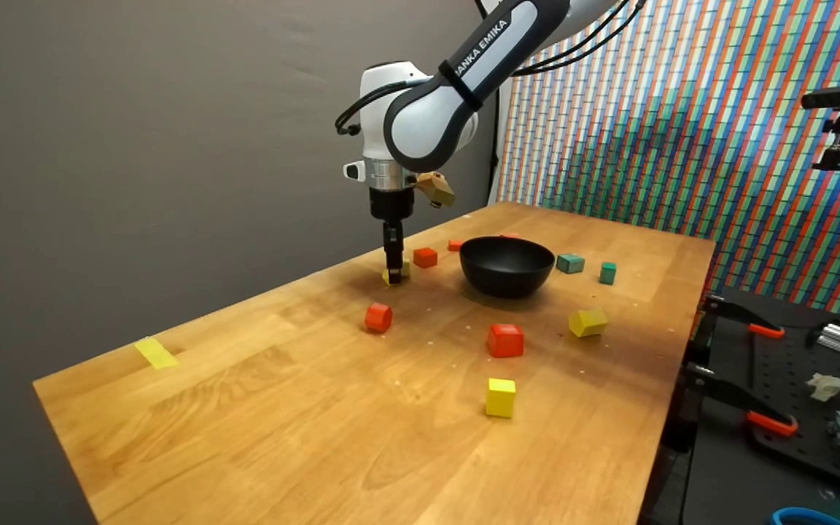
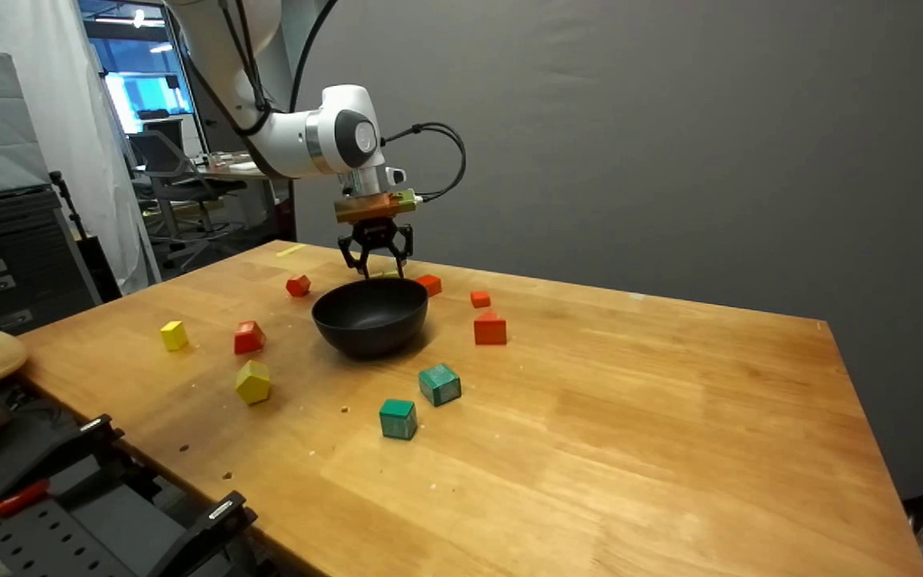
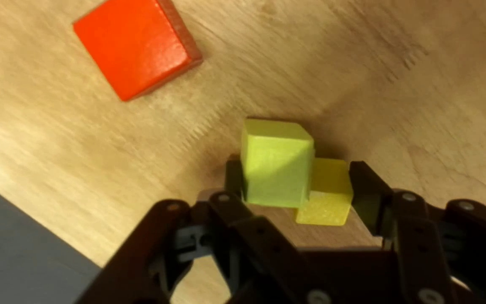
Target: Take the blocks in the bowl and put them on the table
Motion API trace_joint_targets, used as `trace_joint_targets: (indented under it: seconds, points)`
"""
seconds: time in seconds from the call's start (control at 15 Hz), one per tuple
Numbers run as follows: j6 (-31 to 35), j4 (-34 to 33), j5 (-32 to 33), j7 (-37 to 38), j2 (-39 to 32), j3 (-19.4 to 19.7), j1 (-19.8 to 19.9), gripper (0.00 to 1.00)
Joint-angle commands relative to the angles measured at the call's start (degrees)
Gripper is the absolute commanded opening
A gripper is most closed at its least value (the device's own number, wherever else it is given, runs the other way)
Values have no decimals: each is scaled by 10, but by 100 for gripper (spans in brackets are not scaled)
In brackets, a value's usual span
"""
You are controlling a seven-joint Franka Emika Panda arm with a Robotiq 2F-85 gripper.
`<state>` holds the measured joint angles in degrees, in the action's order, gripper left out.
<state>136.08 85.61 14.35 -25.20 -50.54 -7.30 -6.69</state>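
Observation:
The black bowl (image 1: 507,273) (image 2: 369,324) stands upright on the wooden table (image 1: 259,437) (image 2: 630,449). No block shows in the visible part of its inside. Red, yellow and teal blocks lie around it, such as a red block (image 1: 505,340), a yellow block (image 1: 500,399) and a teal block (image 2: 398,419). My gripper (image 3: 295,181) points down at table height, beside the bowl. A yellow-green block (image 3: 276,171) and a smaller-looking yellow block (image 3: 325,207) sit side by side between its fingers. Each finger seems to touch one block; whether they are clamped is unclear.
A red block (image 3: 137,46) lies near the gripper in the wrist view. A flat yellow tape patch (image 1: 156,353) is on the table. A grey wall (image 2: 630,144) runs behind the table's edge. Black clamps (image 1: 741,401) hold a side edge.

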Motion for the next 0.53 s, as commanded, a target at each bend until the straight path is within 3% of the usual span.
trace_joint_targets:
  seconds: [0.0,0.07,0.27,0.47]
  points:
    - [-34,-49,-7,-33,-21,-10,10,58]
    - [-37,-43,-3,-43,-13,-10,12,89]
    - [-53,-3,6,-67,33,-10,14,100]
    - [-71,44,0,-113,88,-24,27,100]
